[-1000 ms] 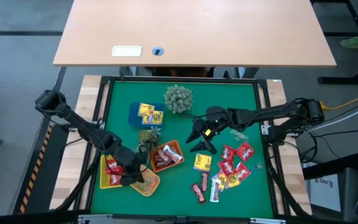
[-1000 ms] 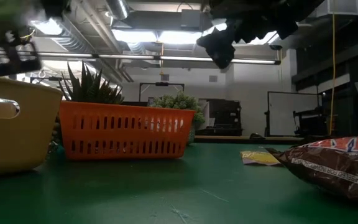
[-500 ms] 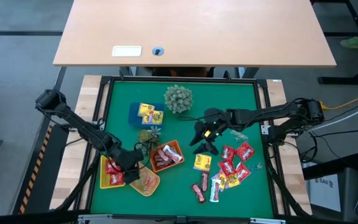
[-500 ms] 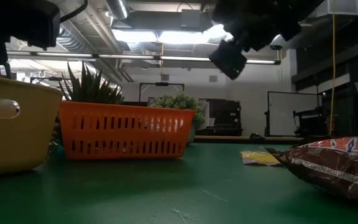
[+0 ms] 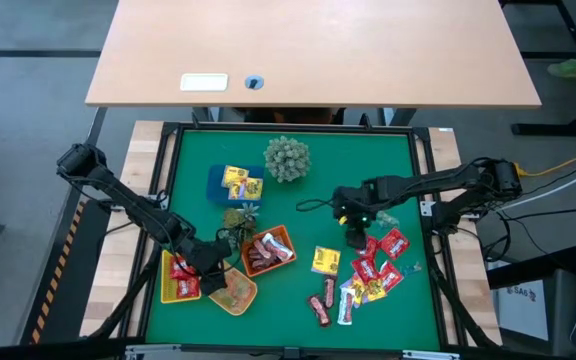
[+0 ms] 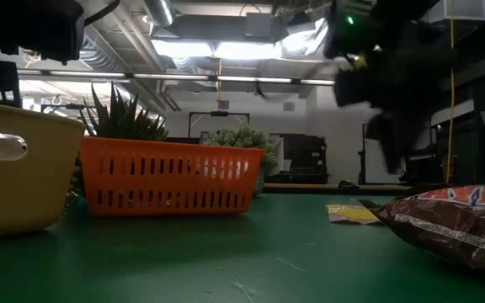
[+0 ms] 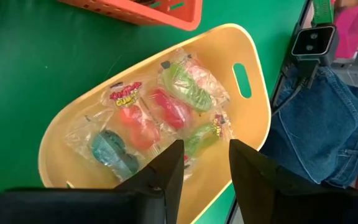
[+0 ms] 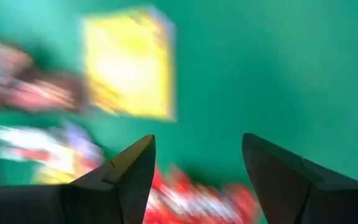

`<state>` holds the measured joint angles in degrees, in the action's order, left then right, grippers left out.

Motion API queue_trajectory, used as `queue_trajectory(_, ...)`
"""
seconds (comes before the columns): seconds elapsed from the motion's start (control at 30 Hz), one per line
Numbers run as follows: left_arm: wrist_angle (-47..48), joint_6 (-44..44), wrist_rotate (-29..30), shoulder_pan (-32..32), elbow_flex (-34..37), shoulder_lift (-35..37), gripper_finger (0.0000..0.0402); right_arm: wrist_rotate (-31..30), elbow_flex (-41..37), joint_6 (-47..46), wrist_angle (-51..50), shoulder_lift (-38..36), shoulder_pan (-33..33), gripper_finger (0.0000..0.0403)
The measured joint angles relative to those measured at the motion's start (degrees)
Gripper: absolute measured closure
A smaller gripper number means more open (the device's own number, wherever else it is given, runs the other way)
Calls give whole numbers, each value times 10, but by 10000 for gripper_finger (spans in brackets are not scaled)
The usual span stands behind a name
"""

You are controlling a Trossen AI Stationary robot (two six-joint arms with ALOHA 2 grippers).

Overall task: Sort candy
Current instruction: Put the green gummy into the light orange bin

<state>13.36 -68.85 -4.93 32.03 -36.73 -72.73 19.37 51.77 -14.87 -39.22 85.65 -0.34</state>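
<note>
A: Where is the left gripper (image 5: 211, 272) sitting?

B: In the lower left of the high view, it is hovering over the tan tray (image 5: 235, 294). In the left wrist view its fingers (image 7: 166, 171) are standing apart with nothing between them, just above clear packets of coloured sweets (image 7: 157, 115) lying in that tan tray (image 7: 253, 124).

A: And the right gripper (image 5: 354, 234)?

B: It is hanging right of centre in the high view, above the loose candy (image 5: 368, 270) heaped in the lower right of the green mat (image 5: 368, 160). Its fingers (image 8: 132, 174) are spread wide and empty in the right wrist view, with a yellow packet (image 8: 129, 62) beyond them and red packets (image 8: 204, 199) beneath, all blurred.

A: What else is lying around?

B: An orange basket (image 5: 268, 250) is holding dark bars near the centre, a yellow tray (image 5: 178, 278) with red packets is sitting at lower left, and yellow packets on a blue tray (image 5: 236, 182) are lying beside a spiky green ball (image 5: 286, 158) higher up.
</note>
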Motion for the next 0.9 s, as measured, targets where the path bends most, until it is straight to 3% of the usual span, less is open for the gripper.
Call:
queue_trajectory(0.2, -1, 4, 21, 0, 0, 0, 288, -198, 0, -45, -161, 0, 0, 162)
queue_trajectory(0.33, -1, 4, 41, 0, 0, 0, 288, -283, 0, -100, -205, 0, -1, 162)
queue_trajectory(0.9, -1, 4, 45, 0, 0, 0, 288, -309, -86, -119, -162, 1, -1, 162)
